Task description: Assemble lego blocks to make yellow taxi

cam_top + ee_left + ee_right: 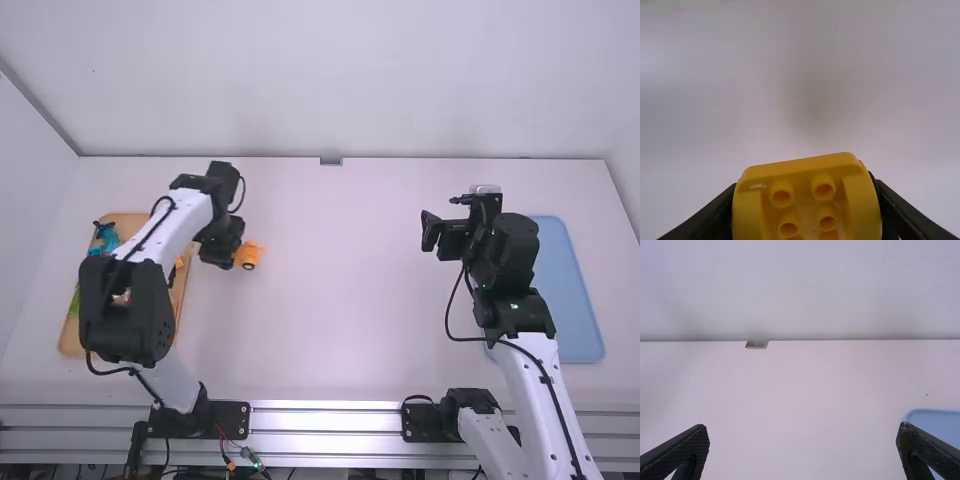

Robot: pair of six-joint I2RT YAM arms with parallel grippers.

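Note:
In the high view my left gripper (232, 256) is over the table just right of the wooden tray, at a yellow-orange lego piece (250, 254) with a dark wheel. The left wrist view has my left gripper (807, 215) shut on this yellow piece (802, 172), its hollow studded side facing the camera. My right gripper (432, 230) is held above the table at the right, beside the blue tray. In the right wrist view my right gripper (802, 445) stands wide open with nothing between its fingers.
The wooden tray (68, 338) at the left lies partly under the left arm and holds a teal piece (107, 236), something green and other small parts. A blue tray (575, 290) lies at the right, partly behind the right arm. The wall runs along the table's far edge.

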